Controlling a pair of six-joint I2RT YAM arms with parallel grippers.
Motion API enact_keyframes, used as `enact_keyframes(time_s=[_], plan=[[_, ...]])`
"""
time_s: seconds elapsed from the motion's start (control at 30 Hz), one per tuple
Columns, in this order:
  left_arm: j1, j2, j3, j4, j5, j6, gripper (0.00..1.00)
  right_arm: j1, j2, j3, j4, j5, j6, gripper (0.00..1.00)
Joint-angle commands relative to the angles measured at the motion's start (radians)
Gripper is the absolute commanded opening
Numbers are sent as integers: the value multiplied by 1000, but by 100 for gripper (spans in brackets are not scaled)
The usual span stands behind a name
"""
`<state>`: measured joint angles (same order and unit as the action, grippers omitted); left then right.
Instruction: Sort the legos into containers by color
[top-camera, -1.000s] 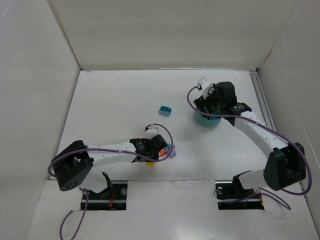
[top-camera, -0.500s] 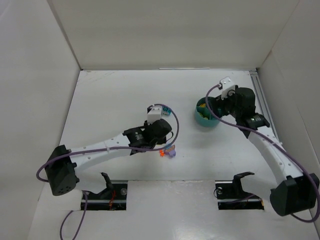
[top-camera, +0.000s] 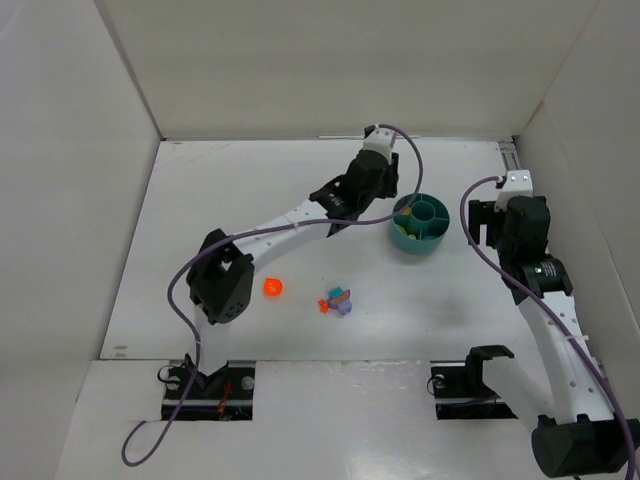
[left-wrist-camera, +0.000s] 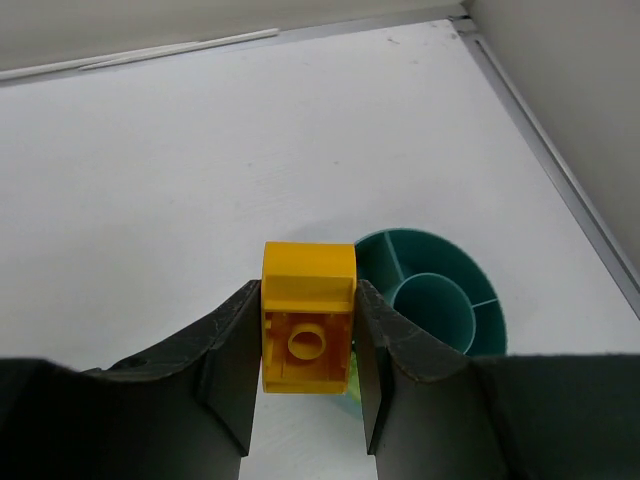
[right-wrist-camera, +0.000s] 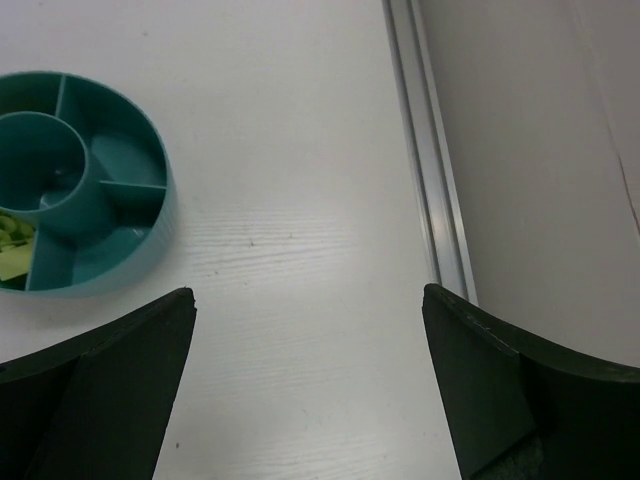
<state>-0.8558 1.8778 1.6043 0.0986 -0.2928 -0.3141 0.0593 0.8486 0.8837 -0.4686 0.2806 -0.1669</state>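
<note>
Only yellow-green pieces (right-wrist-camera: 10, 235) and an orange-yellow one show in the bowl (top-camera: 416, 246); loose bricks (top-camera: 338, 302) wait. My left gripper (left-wrist-camera: 306, 345) pinches a yellow brick (left-wrist-camera: 308, 275); my right gripper (right-wrist-camera: 308, 295) gapes empty.

Place: a robotics lab test cell is showing here, not a home or a shop.
Enclosure: plain white walls (top-camera: 330, 70) are boxing in the white table (top-camera: 230, 200) at 9, 12 and 3 o'clock.
Machines: a left arm (top-camera: 280, 222) and a right arm (top-camera: 565, 330) are standing on bolted mounts (top-camera: 208, 385) at 6 o'clock.
Wiring: purple cables (top-camera: 172, 298) are trailing loose along the arms.
Fixture: a metal rail (right-wrist-camera: 428, 180) is running along the 3 o'clock edge.
Props: tiny legos (top-camera: 341, 302) near the centre and a divided teal bowl (top-camera: 418, 246) at 2 o'clock are sitting on the table.
</note>
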Motion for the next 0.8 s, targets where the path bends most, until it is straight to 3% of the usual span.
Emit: enact_keyframes(time_s=[0.0, 0.4, 0.77], plan=[[-6, 72, 132, 75, 122, 84, 19, -10, -33, 31, -57, 104, 33, 99], [3, 380, 436, 96, 167, 32, 21, -10, -71, 18, -36, 95, 15, 99], [3, 334, 253, 181, 207, -42, 23, -10, -62, 9, -25, 86, 6, 99]])
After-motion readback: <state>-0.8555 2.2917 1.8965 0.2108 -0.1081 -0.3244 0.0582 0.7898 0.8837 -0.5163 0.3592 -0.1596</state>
